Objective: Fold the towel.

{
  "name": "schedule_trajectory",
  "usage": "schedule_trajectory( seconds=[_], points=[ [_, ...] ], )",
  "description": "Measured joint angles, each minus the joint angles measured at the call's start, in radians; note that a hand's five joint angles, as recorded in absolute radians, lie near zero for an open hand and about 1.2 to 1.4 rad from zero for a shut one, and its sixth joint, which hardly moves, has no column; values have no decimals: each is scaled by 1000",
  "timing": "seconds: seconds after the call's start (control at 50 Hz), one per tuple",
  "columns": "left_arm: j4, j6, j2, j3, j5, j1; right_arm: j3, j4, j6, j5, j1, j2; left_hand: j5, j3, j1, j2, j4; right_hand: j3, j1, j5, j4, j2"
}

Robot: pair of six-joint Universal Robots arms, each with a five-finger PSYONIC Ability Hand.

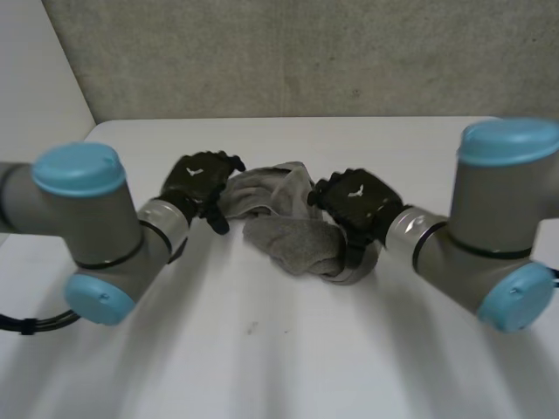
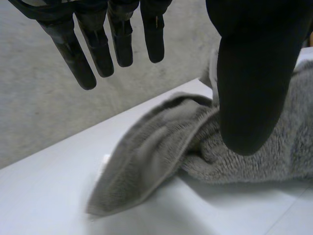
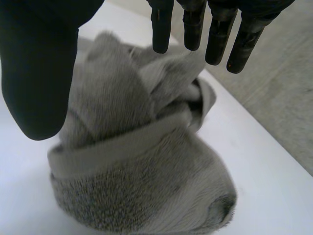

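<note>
A: L hand, state?
B: Open. Its wrist view has the fingers straight and fanned, the thumb well apart from them, and nothing held. The thumb hangs in front of the towel; can't tell if it touches.
A: R hand?
B: Open too. Straight fingers, thumb wide, no grip. The towel sits under its palm.
A: And the towel?
B: Grey terry w/ thick nap, bunched into a lumpy mound. It lies mid-table between the hands, one at each end.
A: Edges?
B: In the L wrist view a loose flap reaches out below the fingers and tapers to a corner on the table. In the R wrist view a flat hem band wraps across the mound, w/ a deep fold behind it. The head view gives just a crumpled heap.
A: Room?
B: A wide stretch of smooth white table lies in front of the towel, w/ more behind it up to the rough grey wall. The arms flank both sides.
</note>
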Motion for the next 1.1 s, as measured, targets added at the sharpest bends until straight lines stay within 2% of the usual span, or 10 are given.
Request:
schedule_trajectory(
  seconds=[0.14,0.26,0.32,0.34,0.36,0.44,0.56,0.8,0.9,1.1],
  points=[
    [166,2,-167,41,87,0,17,-176,-82,27,17,136,139,138,145,138,137,0,0,0,0,0],
    [240,19,-239,69,110,0,27,-296,-82,95,22,193,247,249,252,249,248,86,52,58,67,45],
    [256,41,-266,85,120,-1,32,-335,-79,119,22,207,258,259,262,259,259,334,323,273,318,309],
    [259,48,-272,89,123,-1,34,-343,-78,123,22,211,262,263,265,263,262,334,323,273,318,309],
    [262,63,-284,98,129,-2,38,-354,-77,129,22,213,264,264,267,264,264,509,493,439,493,498],
    [267,102,-309,121,142,-3,49,-368,-75,133,23,207,265,264,267,264,264,867,749,751,844,844],
    [290,147,-337,157,153,-6,74,-372,-72,117,23,137,268,269,272,269,269,948,750,783,956,915],
    [363,154,-364,196,157,-8,168,-365,-43,-5,22,-139,328,329,336,335,329,959,750,816,965,915],
    [378,154,-372,204,157,-10,195,-361,-25,-30,23,-225,697,695,714,698,696,959,750,816,966,915],
    [470,159,-345,198,138,-10,208,-378,-23,-36,16,-333,851,860,835,861,859,959,750,816,966,915]
  ],
)
